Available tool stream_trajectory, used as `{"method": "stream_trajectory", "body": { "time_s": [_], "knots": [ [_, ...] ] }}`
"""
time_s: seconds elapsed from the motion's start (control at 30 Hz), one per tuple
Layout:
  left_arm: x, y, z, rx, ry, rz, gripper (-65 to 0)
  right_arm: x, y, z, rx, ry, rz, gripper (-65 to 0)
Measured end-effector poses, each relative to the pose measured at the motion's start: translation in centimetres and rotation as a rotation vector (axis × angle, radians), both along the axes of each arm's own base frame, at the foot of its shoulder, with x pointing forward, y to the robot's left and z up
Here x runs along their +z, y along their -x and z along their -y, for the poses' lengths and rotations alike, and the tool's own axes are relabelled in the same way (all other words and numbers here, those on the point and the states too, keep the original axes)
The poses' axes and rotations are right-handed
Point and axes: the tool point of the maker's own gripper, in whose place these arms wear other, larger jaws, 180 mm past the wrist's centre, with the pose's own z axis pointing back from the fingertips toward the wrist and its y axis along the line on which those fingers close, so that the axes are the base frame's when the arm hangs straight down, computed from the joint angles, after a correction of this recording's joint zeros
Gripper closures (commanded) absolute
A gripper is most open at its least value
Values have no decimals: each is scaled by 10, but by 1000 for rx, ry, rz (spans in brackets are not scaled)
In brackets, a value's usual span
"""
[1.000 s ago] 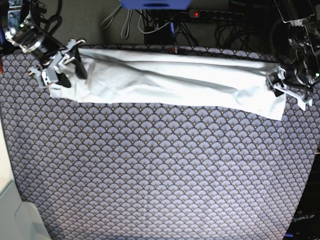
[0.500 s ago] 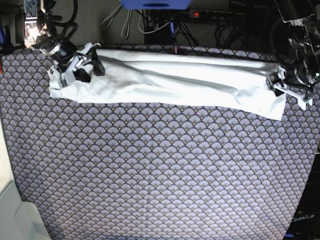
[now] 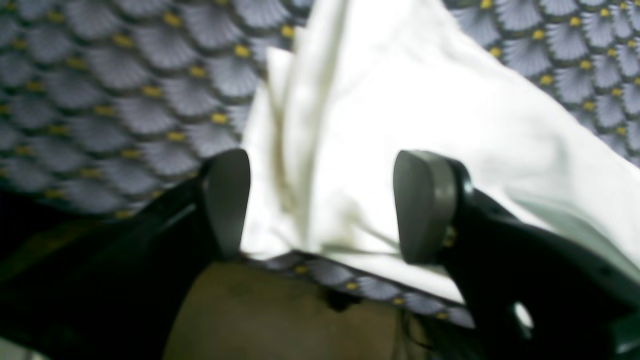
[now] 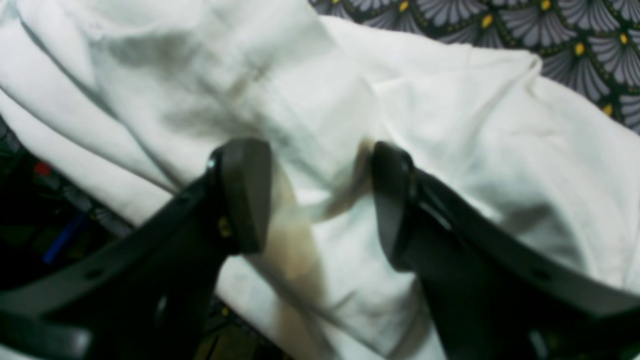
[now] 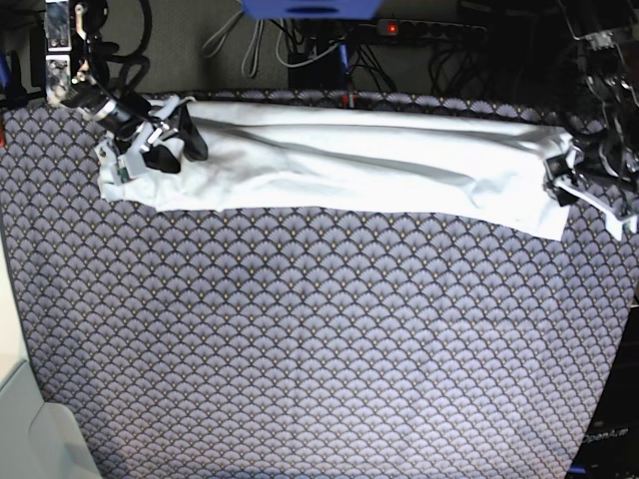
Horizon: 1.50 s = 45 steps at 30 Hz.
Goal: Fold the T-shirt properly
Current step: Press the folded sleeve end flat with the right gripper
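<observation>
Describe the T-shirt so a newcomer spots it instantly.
Start at the scale-patterned tablecloth and look along its far edge. The T-shirt lies there as a long folded band between the two arms, the only plain white thing on the patterned surface.

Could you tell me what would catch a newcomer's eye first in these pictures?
The white T-shirt, folded into a long band, lies across the far edge of the table, which has a scale-patterned cover. The right gripper sits over its left end in the base view, the left gripper at its right end, both with jaws apart.
</observation>
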Motion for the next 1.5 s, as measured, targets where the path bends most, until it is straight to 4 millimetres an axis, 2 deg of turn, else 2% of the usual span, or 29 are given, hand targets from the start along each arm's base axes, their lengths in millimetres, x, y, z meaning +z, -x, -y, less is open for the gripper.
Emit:
{"method": "stream_trajectory", "body": {
  "time_s": [0.07,0.23,0.3,0.6,0.8,0.9,1.07,1.1,1.13,1.23,1.33,1.5],
  "knots": [
    [1,-2,-5,-31,-31,-20,-439,0,0,0,1,1,-1,-338],
    [-16,9,-26,-52,-76,-128,-439,1,-3,0,2,4,2,-340],
    [-22,6,-31,-65,-98,-126,-439,0,-4,1,4,9,1,-340],
    [-46,3,-29,-91,-105,-121,-439,0,-4,2,8,12,2,-340],
    [-55,-10,-23,-100,-86,-111,-439,0,-4,2,10,14,1,-340],
    [-58,-16,-14,-100,-69,-101,-439,0,-4,2,10,14,1,-340],
    [-61,-16,-9,-93,-64,-87,-433,0,-4,3,11,16,1,-340],
    [-61,-16,-8,-93,-63,-89,-422,1,-4,4,13,20,1,-340],
    [-62,-15,-8,-94,-61,-90,-383,1,-4,4,13,21,1,-340],
    [-63,-16,0,-99,-34,-65,-159,1,-7,4,19,28,0,-340],
    [-63,-17,3,-113,-30,-64,0,2,-8,5,18,28,4,-340],
    [-62,-17,3,-108,-24,-77,-1,2,-13,6,20,37,5,-340]
  ]
}}
